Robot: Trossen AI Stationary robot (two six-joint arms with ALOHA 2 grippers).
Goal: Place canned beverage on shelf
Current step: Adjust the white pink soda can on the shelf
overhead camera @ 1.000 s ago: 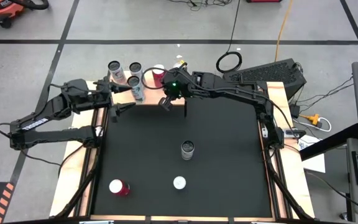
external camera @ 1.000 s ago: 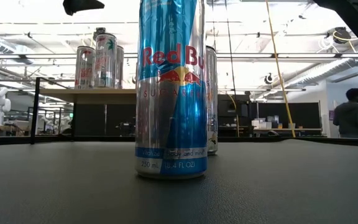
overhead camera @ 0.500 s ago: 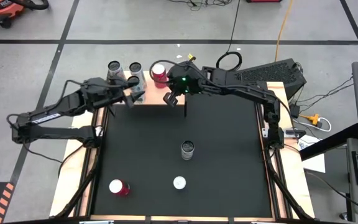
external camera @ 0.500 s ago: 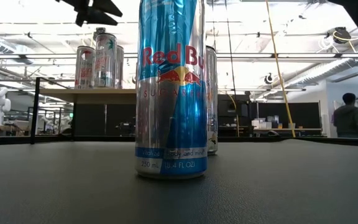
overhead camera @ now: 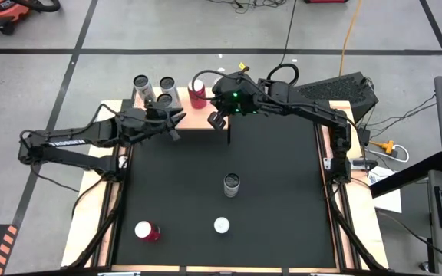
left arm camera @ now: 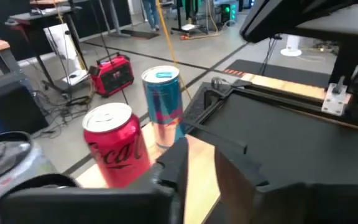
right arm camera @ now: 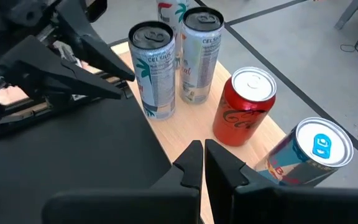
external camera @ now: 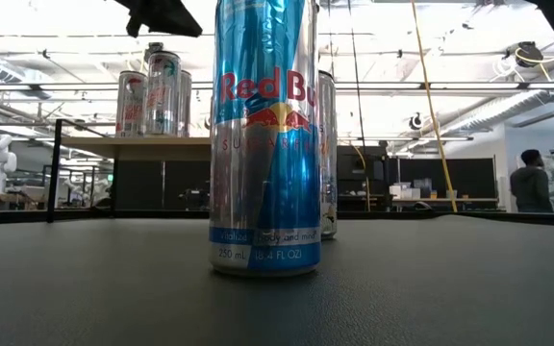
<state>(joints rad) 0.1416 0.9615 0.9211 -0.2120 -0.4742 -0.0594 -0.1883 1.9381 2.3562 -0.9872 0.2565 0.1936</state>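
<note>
Shelf [right arm camera: 185, 140] at table's far edge, wood top. On it: two silver cans [right arm camera: 154, 68], third behind, red cola can [right arm camera: 244, 106], blue-silver can [right arm camera: 312, 152].
L gripper [overhead camera: 173, 123] above shelf near silver cans, fingers narrow, nothing held.
R gripper [right arm camera: 199, 163] above shelf front edge, fingers closed, empty.
Three more cans [overhead camera: 232, 184] on black mat.

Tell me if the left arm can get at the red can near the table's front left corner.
Probably yes: the red can stands alone on the bare mat, on the left gripper's side, nothing between.
</note>
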